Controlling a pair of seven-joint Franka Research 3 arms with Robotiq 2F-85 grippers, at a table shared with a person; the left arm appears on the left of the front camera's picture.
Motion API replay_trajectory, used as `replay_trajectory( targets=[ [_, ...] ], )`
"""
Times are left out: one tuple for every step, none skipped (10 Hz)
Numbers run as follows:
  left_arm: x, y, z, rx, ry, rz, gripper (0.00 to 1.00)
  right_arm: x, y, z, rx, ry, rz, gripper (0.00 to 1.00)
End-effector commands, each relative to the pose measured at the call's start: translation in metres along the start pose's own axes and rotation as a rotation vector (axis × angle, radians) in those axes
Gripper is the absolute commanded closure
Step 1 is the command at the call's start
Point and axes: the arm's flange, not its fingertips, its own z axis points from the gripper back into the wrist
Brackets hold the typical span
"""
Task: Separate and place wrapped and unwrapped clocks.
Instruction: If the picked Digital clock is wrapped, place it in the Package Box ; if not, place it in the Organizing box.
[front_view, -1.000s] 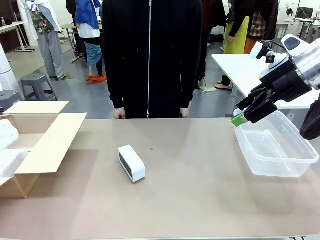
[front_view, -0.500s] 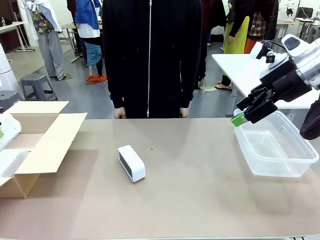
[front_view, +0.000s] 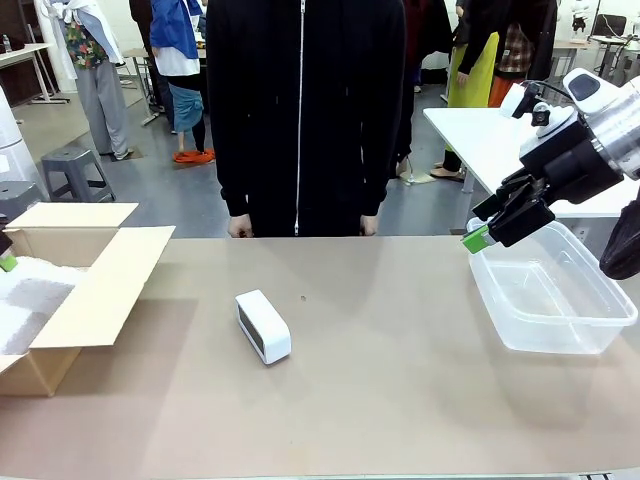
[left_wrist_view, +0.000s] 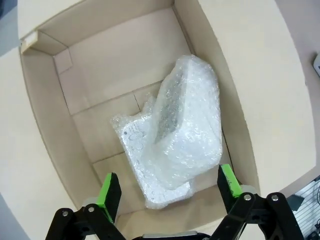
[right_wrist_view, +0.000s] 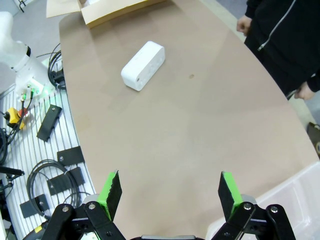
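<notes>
Bundles (left_wrist_view: 186, 120) in white wrap lie mid-frame in the cardboard box (left_wrist_view: 47, 105) under the wide-spread left gripper (left_wrist_view: 168, 182), the bare clock (front_view: 263, 326) lies left of centre on the table (front_view: 400, 385), and the right gripper (front_view: 478, 236), also wide, hovers upper right.

- Tan tabletop (front_view: 420, 380) in the foreground: matte, evenly lit, only soft shadows.
- Grey floor (front_view: 150, 200) beyond it, smooth with a faint sheen.
- Grey stool (front_view: 75, 168) stands on the floor at far left.
- White table (front_view: 480, 140) at right, past the tabletop's far edge.
- Pale table (front_view: 22, 52) on thin legs at upper left.
- Right wrist view: black cables (right_wrist_view: 47, 175) loop over a white ribbed metal bench (right_wrist_view: 20, 145) beside the tabletop's edge.
</notes>
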Motion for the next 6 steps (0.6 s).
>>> replay_trajectory(
  targets=[
    [0.006, 0.003, -0.002, -0.005, -0.019, -0.023, 0.0, 0.001, 0.0, -0.002, 0.023, -0.022, -0.002, 0.0],
    [0.009, 0.001, -0.001, -0.01, -0.017, -0.032, 0.0, 0.001, 0.0, -0.002, 0.023, -0.022, -0.002, 0.0],
    [0.01, -0.001, 0.0, -0.014, -0.013, -0.039, 0.0, 0.001, 0.0, -0.002, 0.023, -0.022, -0.002, 0.0],
    [0.013, -0.002, 0.001, -0.018, -0.014, -0.043, 0.0, 0.001, 0.0, -0.002, 0.023, -0.022, -0.002, 0.0],
    [0.015, -0.003, 0.004, -0.015, -0.022, -0.054, 0.0, 0.001, 0.0, -0.002, 0.023, -0.022, -0.002, 0.0],
    [0.019, -0.007, 0.013, 0.012, -0.025, -0.07, 0.0, 0.001, 0.0, -0.002, 0.023, -0.022, -0.002, 0.0]
  ],
)
